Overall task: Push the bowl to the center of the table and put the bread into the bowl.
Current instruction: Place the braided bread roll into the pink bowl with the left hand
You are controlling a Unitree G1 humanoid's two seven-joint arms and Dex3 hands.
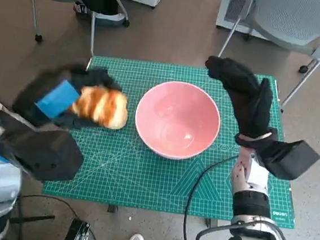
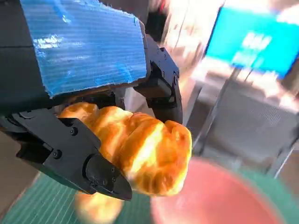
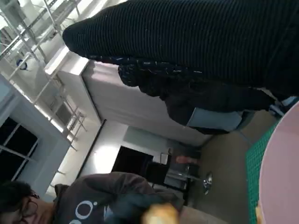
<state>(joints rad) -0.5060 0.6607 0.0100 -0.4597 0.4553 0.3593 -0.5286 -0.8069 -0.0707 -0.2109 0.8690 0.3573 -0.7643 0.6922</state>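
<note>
my blue-taped black left hand (image 1: 56, 103) grips the golden twisted bread roll (image 1: 100, 107) at the pink ceramic bowl's (image 1: 177, 119) nine o'clock. gloved right hand (image 1: 246, 97) is released, at its three o'clock. i'd carry the roll rightward over the rim before letting go.

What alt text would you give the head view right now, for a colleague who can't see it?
The left hand holds the bread above the green mat, just beside the empty pink bowl near the table's center. The gloved right hand is raised at the bowl's other side, holding nothing. Chairs stand beyond the table.
</note>
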